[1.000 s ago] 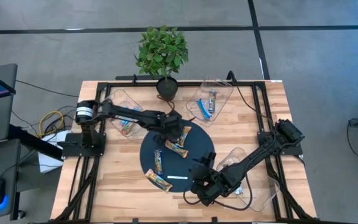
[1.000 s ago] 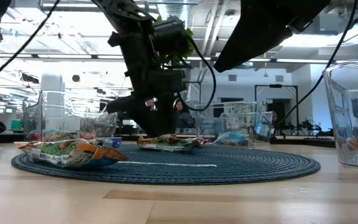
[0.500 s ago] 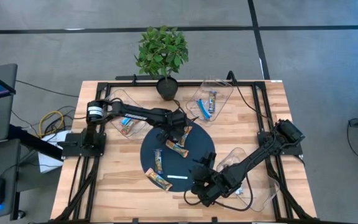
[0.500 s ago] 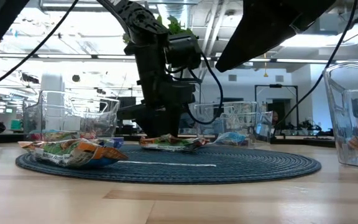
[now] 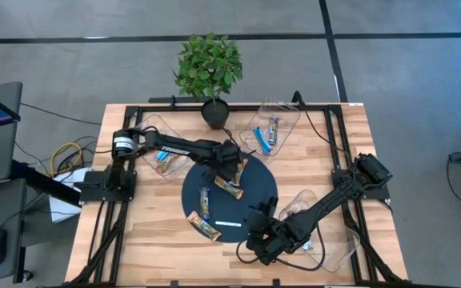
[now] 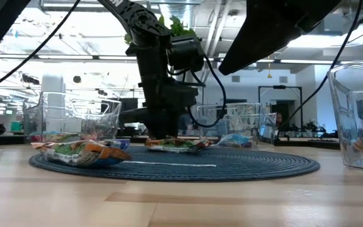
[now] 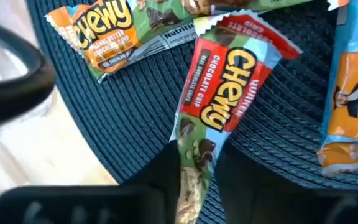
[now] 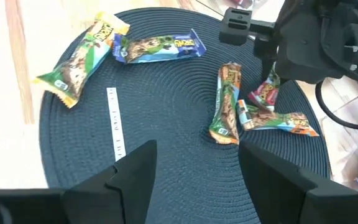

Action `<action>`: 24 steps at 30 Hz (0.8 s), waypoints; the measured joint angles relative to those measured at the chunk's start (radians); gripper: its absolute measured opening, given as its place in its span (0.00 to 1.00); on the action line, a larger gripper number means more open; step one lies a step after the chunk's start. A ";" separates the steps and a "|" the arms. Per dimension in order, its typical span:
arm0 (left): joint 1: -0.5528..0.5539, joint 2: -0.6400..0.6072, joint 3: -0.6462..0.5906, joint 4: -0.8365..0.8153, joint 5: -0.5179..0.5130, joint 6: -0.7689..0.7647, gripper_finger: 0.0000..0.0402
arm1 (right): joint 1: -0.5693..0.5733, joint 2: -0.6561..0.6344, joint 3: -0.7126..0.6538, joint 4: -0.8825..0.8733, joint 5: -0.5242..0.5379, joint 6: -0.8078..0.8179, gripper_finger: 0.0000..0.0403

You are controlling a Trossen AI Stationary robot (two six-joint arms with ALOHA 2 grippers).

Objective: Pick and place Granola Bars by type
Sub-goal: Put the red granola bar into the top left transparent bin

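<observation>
Several granola bars lie on a dark round mat point(image 5: 250, 200). Among them are a red-ended bar point(image 7: 229, 93), an orange-green one point(image 7: 110, 37), a blue one point(image 8: 157, 46) and a gold-green one point(image 8: 82, 56). My left gripper point(image 5: 232, 162) stands over the mat's far side, pointing steeply down, shut on the red-ended bar point(image 8: 266, 93). My right gripper point(image 5: 256, 228) hovers open over the mat's near edge, with nothing between its fingers point(image 8: 135, 168). My left gripper pinches the red-ended bar by its green end point(image 7: 194, 155) between its two fingers, one finger at each long edge. The fingers come from above, slanting down. The rest of the bar lies flat on the mat, running away from the fingers.
A thin white strip point(image 5: 229, 223) lies on the mat's near part. Clear trays stand at the far left point(image 5: 160, 152), the far middle point(image 5: 270, 132) and the near right point(image 5: 314, 220). A potted plant point(image 5: 210, 72) stands at the far edge. Black frame rails run along both sides.
My left gripper has moved toward the table's right and down onto the mat's far side, then shut on the red-ended bar's end. The mat, with its bars and the strip, has slid a little toward the far edge.
</observation>
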 joint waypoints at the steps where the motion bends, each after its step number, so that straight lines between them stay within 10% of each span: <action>1: 0.000 0.000 0.000 0.000 -0.011 -0.004 0.16 | 0.000 0.000 0.000 0.000 0.000 0.000 0.55; 24: -0.078 -0.310 -0.001 -0.151 -0.046 -0.189 0.12 | 0.001 0.000 0.000 0.001 -0.009 0.001 0.55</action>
